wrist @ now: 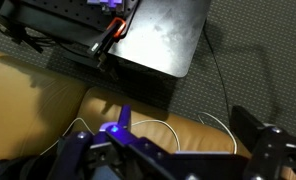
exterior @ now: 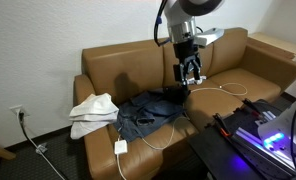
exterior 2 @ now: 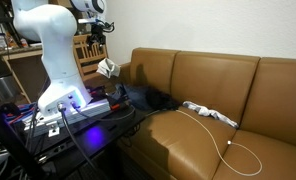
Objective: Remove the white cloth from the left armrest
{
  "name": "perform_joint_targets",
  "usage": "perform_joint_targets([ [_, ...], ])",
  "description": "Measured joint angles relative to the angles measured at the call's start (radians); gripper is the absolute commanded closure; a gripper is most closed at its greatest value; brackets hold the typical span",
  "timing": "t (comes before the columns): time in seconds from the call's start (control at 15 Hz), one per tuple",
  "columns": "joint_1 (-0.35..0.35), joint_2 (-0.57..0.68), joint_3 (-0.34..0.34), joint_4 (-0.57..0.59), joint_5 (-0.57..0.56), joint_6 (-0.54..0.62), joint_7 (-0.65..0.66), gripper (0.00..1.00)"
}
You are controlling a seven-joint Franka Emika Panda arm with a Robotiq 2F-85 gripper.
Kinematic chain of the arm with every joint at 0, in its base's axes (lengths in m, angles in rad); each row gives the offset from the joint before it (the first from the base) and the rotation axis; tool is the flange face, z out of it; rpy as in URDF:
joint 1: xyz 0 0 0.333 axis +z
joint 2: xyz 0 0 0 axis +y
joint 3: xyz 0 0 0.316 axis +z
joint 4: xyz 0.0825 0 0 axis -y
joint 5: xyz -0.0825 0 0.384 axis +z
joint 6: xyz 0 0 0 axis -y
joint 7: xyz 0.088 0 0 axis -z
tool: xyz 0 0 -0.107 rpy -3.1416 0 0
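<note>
Exterior view: crumpled wht cloth (exterior: 92, 112)

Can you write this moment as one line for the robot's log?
stage: before grasp | gripper: open, empty, above sofa seat | white cloth: on armrest, untouched | dark cloth: on seat

The sofa (exterior: 138, 65) is showing smooth tan leather with a soft sheen. The white cloth (exterior: 93, 110) on its left armrest (exterior: 96, 150) is looking like crumpled matt fabric; the dark blue garment (exterior: 148, 112) beside it is looking like coarse denim. The robot arm (exterior 2: 50, 40) is gleaming in glossy white plastic. In the wrist view, rough grey carpet (wrist: 258, 70) is surrounding a dark plate (wrist: 168, 35) shining like brushed metal.
</note>
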Motion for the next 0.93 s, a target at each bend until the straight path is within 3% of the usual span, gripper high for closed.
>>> perform_joint_targets([
  [0.4, 0.002, 0.071, -0.006, 0.004, -0.012, 0.021, 0.001, 0.0],
  [0.67, 0.054, 0.272, 0.017, 0.04, 0.069, 0.271, 0.01, 0.0],
  [0.93, 0.139, 0.452, 0.026, 0.148, 0.089, 0.532, 0.089, 0.0],
])
